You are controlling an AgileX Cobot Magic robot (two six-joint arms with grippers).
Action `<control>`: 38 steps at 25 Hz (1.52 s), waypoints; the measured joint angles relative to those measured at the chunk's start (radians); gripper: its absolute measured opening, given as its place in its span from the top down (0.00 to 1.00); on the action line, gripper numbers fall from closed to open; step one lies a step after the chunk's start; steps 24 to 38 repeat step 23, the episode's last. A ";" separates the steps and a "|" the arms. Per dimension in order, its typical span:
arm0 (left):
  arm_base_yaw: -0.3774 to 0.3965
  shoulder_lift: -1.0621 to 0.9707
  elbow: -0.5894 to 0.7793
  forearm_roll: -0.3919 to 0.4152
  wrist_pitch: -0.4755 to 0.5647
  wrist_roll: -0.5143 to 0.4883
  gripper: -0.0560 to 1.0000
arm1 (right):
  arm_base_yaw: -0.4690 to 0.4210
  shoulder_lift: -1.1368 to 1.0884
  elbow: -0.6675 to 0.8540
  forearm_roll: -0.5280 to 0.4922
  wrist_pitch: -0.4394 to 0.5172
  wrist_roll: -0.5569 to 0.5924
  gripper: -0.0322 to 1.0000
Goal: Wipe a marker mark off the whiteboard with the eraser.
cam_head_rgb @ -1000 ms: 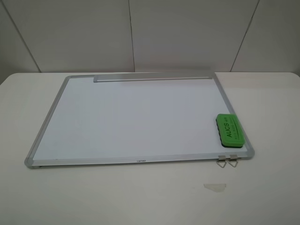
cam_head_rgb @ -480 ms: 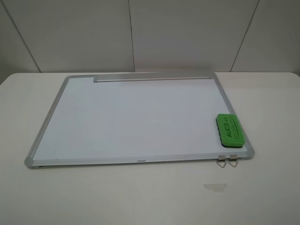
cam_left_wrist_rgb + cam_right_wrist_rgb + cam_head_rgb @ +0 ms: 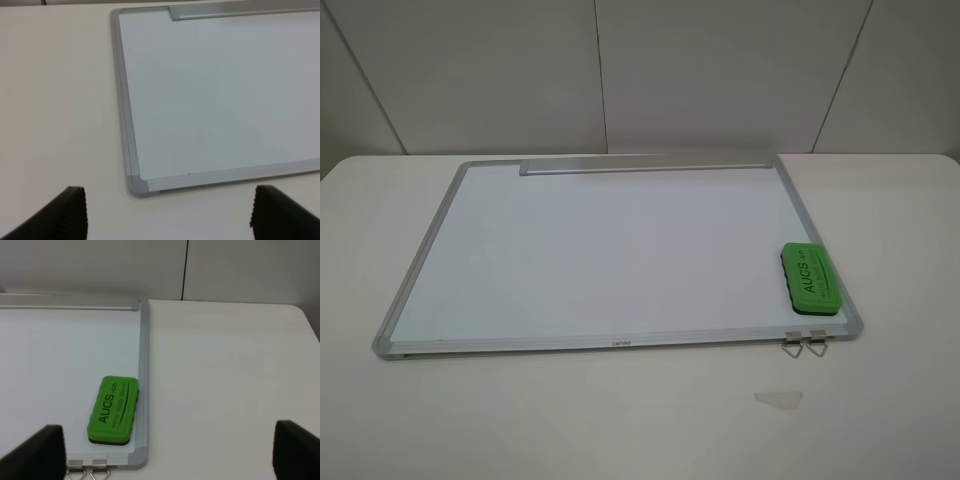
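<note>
- Right gripper: I see its two dark fingertips spread wide and empty, hovering off the whiteboard's near right corner.
- Eraser: it lies flat on the whiteboard, against the right frame, just ahead of my right gripper and slightly inboard; its long axis runs roughly along my approach line.
- Left gripper: wide and empty, well away from the eraser; I judge the right arm the better choice.
- Marker mark: I can make out none.
</note>
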 joint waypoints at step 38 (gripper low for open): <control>0.000 0.000 0.000 0.000 0.000 0.000 0.30 | 0.000 0.000 0.000 0.000 0.000 0.000 0.17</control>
